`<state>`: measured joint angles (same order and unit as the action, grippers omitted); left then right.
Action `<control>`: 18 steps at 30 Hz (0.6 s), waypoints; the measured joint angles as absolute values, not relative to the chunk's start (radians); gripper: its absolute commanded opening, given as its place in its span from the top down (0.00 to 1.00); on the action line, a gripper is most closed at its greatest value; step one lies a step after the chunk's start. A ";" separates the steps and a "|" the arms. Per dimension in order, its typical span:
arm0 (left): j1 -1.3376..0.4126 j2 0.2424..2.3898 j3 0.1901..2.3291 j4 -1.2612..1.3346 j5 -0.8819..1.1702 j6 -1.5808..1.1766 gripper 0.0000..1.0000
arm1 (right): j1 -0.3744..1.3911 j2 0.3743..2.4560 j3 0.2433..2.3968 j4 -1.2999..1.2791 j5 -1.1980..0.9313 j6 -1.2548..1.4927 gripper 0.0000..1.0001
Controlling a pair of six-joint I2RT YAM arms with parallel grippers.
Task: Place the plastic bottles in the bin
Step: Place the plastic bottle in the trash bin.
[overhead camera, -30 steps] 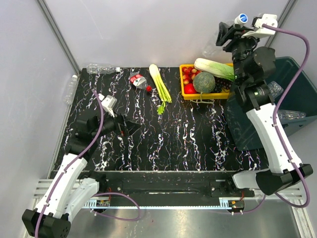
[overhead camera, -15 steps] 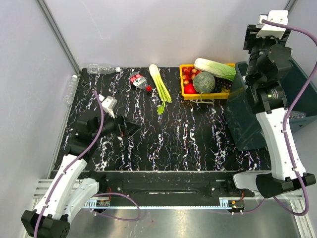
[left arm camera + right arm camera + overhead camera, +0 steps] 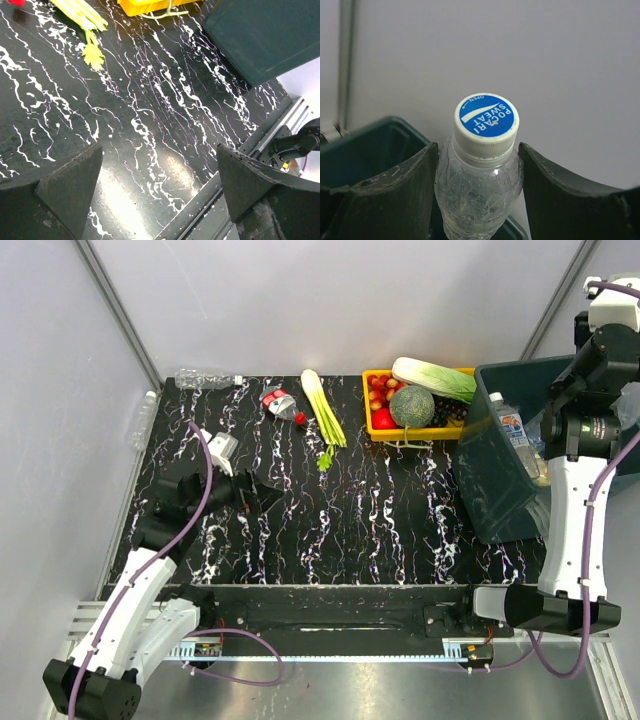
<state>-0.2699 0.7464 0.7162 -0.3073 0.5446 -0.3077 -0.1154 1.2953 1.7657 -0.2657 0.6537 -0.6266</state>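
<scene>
My right gripper (image 3: 477,150) is shut on a clear plastic bottle (image 3: 481,192) with a blue-and-white cap (image 3: 486,120), held upright above the far rim of the dark teal bin (image 3: 375,137). In the top view the right arm (image 3: 590,410) is raised over the bin (image 3: 495,495), and a blue-labelled bottle (image 3: 514,430) lies inside. On the table lie a clear bottle (image 3: 205,378) at the back left and a crushed red-labelled one (image 3: 278,402). Another bottle (image 3: 143,420) lies beyond the left edge. My left gripper (image 3: 255,498) is open, well above the bare table (image 3: 159,150).
A yellow tray (image 3: 380,430) with a melon (image 3: 411,405), a cabbage (image 3: 432,378) and small fruit stands left of the bin. Celery stalks (image 3: 322,410) lie at the back middle. In the left wrist view the bin's corner (image 3: 260,35) shows at upper right.
My right arm has swung from above the yellow tray to the right, over the bin, carrying the bottle. The left arm has not moved.
</scene>
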 measured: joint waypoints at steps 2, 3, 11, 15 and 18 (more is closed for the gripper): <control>-0.270 0.744 0.718 -0.313 0.531 -0.303 0.01 | -0.157 1.293 1.741 -0.299 0.654 -0.627 0.49; -0.270 0.740 0.718 -0.315 0.522 -0.302 0.01 | -0.183 1.291 1.721 -0.314 0.649 -0.625 0.48; -0.270 0.731 0.721 -0.326 0.481 -0.288 0.01 | -0.307 1.290 1.579 -0.458 0.509 -0.558 0.16; -0.270 0.733 0.722 -0.344 0.464 -0.285 0.01 | -0.301 1.288 1.592 -0.521 0.426 -0.510 0.11; -0.270 0.732 0.722 -0.345 0.461 -0.285 0.01 | -0.301 1.288 1.650 -0.570 0.378 -0.468 0.10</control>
<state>-0.2699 0.7319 0.7216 -0.3450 0.4614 -0.2848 -0.3012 1.2877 1.6497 -0.5705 0.3779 -0.4679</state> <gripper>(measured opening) 0.988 0.885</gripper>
